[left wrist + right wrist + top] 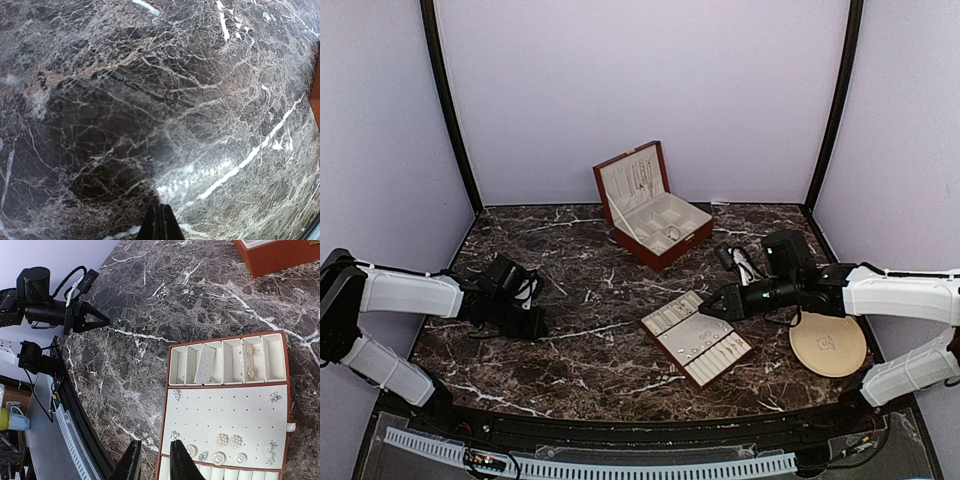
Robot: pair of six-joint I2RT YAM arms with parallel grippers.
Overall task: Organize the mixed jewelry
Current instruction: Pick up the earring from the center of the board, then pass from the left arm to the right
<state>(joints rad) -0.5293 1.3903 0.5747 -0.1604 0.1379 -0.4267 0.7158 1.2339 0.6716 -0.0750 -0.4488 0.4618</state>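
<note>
The jewelry shows as small earrings on a flat cream-lined tray with a red-brown rim, also in the top view. On it are pearl studs, a sparkly stud, gold earrings and other tiny pieces. My right gripper is open and empty high above the tray. It is also in the top view. My left gripper is shut and empty, low over bare marble at the left.
An open red-brown wooden box stands at the back centre, with fine chains hanging in its lid. A round beige plate lies at the right, beside the right arm. A red-brown corner shows at the right edge of the left wrist view.
</note>
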